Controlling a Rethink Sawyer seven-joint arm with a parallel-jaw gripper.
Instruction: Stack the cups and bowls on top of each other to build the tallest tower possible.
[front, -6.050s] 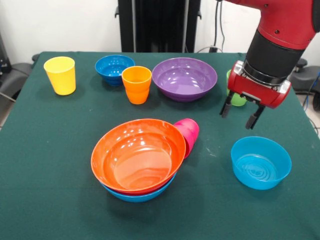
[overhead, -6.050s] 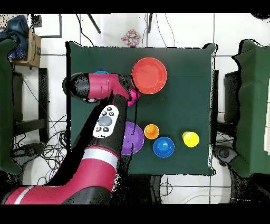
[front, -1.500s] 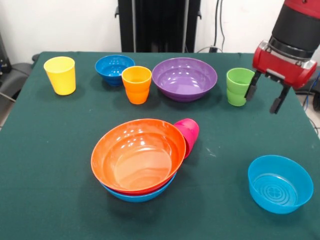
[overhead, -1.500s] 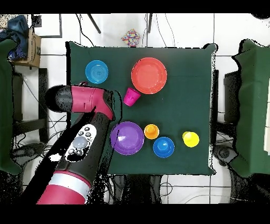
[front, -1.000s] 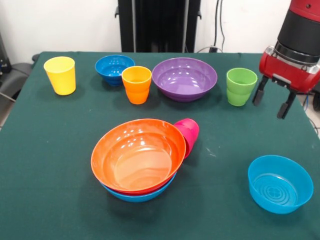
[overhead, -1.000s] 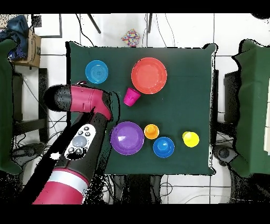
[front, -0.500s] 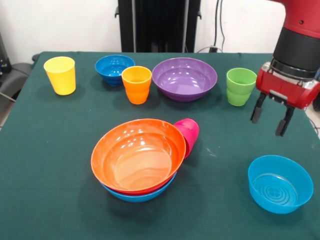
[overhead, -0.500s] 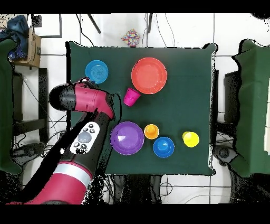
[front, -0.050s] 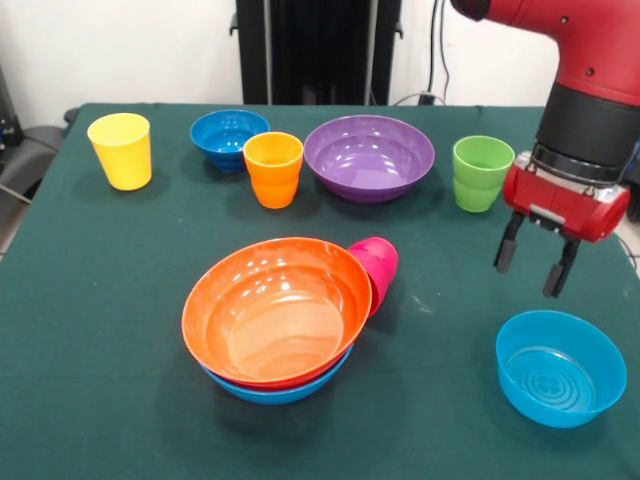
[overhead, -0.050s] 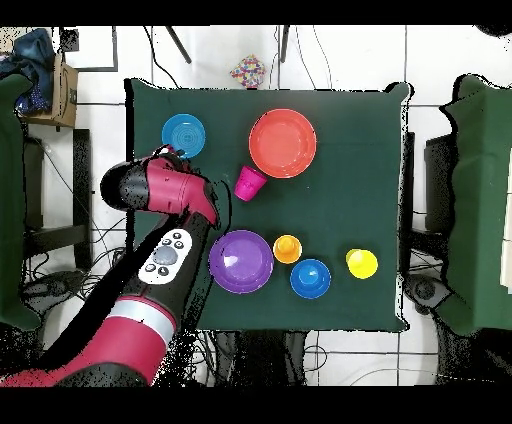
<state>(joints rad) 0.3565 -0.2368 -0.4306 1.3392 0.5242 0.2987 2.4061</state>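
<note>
1. Hanging from the red and black arm (front, -0.050s: 590, 90), the gripper (front, -0.050s: 532, 256) points down at a tilt with its two dark fingers (front, -0.050s: 507, 246) spread apart and nothing between them.
2. It hovers just above and behind the small light-blue bowl (front, -0.050s: 560, 366), which sits upright near the table's (front, -0.050s: 100, 330) front right corner (mouth up, ribbed rings showing inside).
3. No writing or label can be read on any cup or bowl.
4. The green cup (front, -0.050s: 481, 172) stands upright beside the gripper, apart from it.
5. The tower (front, -0.050s: 278, 320) is three wide bowls so far: the big orange bowl (front, -0.050s: 275, 305) nested in a red bowl, in a light-blue bowl (front, -0.050s: 280, 392), tipped slightly toward the front.
6. The pink cup (front, -0.050s: 377, 265) lies on its side, touching the stack's rim, its long axis slanting back and right.
7. Along the back stand the yellow cup (front, -0.050s: 121, 150), dark-blue bowl (front, -0.050s: 226, 135), orange cup (front, -0.050s: 273, 168) and purple bowl (front, -0.050s: 369, 156), all upright.
8. From overhead, the arm covers the table's left edge.
</note>
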